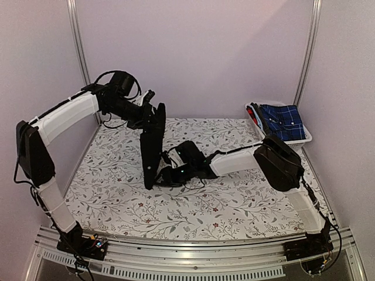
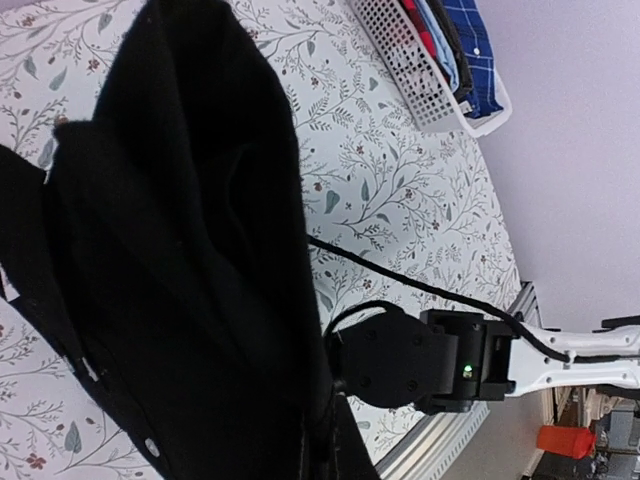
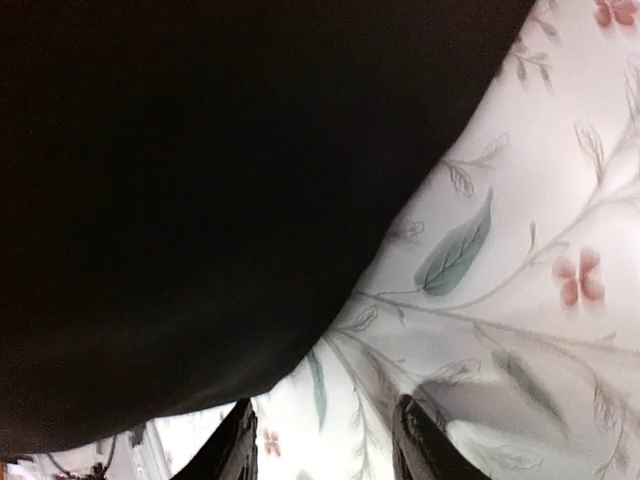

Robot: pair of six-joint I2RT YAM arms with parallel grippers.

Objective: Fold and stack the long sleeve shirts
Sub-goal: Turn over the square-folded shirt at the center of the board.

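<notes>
A plain black long sleeve shirt (image 1: 150,153) hangs in a long bunch from my left gripper (image 1: 157,111), which is raised above the back middle of the table and shut on the shirt's top. The shirt's lower end rests on the table. In the left wrist view the shirt (image 2: 170,250) fills the left side, with a small pale button (image 2: 152,447); my own fingers show at the bottom middle, against the cloth. My right gripper (image 1: 166,171) is low beside the shirt's lower end. In the right wrist view it (image 3: 325,405) is open, with bare tablecloth between the fingers and the black shirt (image 3: 200,180) just beyond.
A white slotted basket (image 1: 300,140) stands at the back right and holds a blue plaid shirt (image 1: 283,120) and other folded clothes; it also shows in the left wrist view (image 2: 420,85). The floral tablecloth (image 1: 234,202) covers the table. The right arm's wrist (image 2: 420,360) lies close to the hanging shirt.
</notes>
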